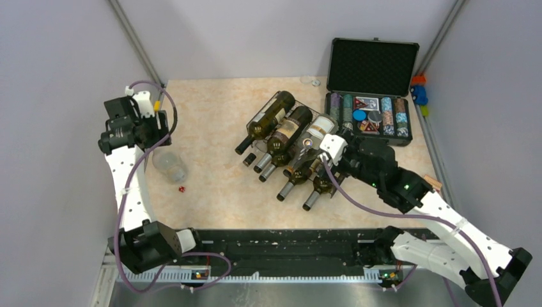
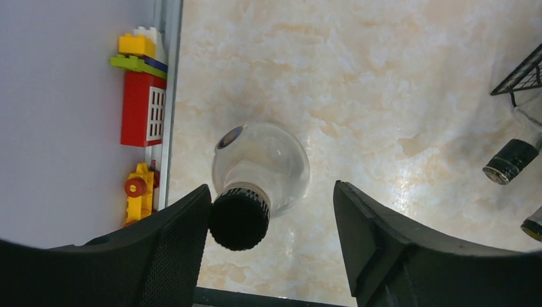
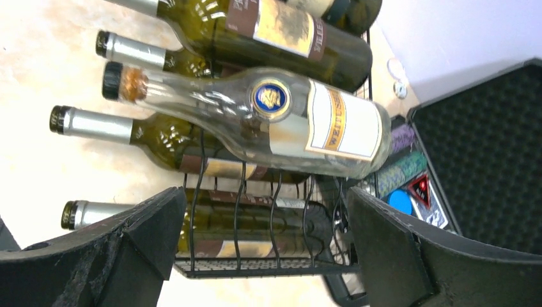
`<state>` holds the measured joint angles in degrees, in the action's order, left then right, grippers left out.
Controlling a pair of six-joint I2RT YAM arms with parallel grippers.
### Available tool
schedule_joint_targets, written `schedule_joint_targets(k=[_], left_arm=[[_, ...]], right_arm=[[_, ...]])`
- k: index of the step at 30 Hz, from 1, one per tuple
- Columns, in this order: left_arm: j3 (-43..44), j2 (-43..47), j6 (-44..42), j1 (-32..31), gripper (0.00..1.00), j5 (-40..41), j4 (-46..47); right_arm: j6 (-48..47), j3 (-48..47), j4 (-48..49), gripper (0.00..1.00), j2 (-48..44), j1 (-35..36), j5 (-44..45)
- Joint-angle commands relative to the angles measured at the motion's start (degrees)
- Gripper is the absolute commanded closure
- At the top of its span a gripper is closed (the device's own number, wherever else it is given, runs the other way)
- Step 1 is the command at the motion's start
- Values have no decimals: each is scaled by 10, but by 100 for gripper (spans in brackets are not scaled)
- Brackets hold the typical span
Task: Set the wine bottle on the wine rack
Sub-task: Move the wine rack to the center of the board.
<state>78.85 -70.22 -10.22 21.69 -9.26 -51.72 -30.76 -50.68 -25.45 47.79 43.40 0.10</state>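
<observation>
Ok, left gripper (image 2: 270, 192) has its jaws apart, straddling the neck of the clear bottle (image 2: 271, 153). That bottle stands upright on the table (image 2: 396, 96) at the left side, well apart from the wine rack (image 3: 268, 267). Its black cap (image 2: 240, 220) sits right against one finger; contact unclear. Right gripper (image 3: 266, 198) hangs wide open over the rack, holding nothing. Rack holds dark bottles (image 3: 287, 32), with a labelled bottle (image 3: 281, 121) lying on top.
</observation>
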Motion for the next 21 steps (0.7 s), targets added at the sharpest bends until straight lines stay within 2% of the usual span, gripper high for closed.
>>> schedule_joint_targets(k=[1, 4, 17, 21], left_arm=[[-15, -7, 2, 4, 29, -26, 2], [-22, -12, -2, 5, 36, -21, 3], [-60, -5, -43, 5, 52, -6, 18], [-62, 2, -59, 4, 61, -11, 12]], right_arm=[[39, 16, -3, 1, -23, -36, -24], [52, 15, -18, 2, -23, -66, -32], [86, -22, -111, 4, 7, -225, -106], [85, -33, -140, 5, 28, -261, -127]])
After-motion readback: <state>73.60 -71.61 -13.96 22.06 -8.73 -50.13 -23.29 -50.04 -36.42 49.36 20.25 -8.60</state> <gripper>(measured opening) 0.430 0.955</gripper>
